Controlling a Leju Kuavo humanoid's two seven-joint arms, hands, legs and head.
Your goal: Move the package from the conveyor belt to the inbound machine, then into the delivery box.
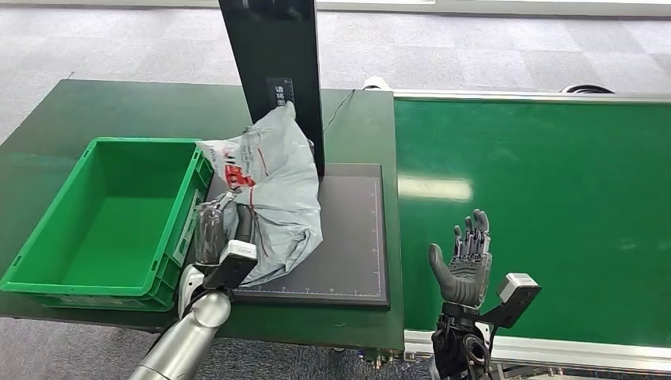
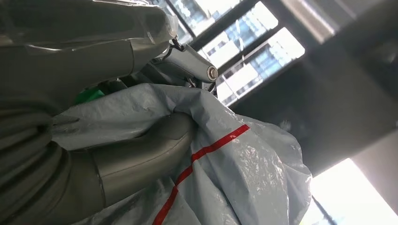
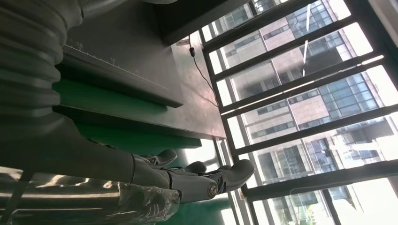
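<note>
Head view — left hand [image 1: 224,229] gripping grey package [image 1: 273,194], long axis upright; right hand [image 1: 465,261] open, empty.

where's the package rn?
Head view: grey package is above the dark inbound machine platform, beside the green delivery box, gripped by the left hand.

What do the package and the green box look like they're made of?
Package: looks like thin grey plastic film, glossy; it crumples and creases where the left robot hand grips it. Green box: apparently rigid moulded plastic, smooth with a slight sheen, ribbed rim.
</note>
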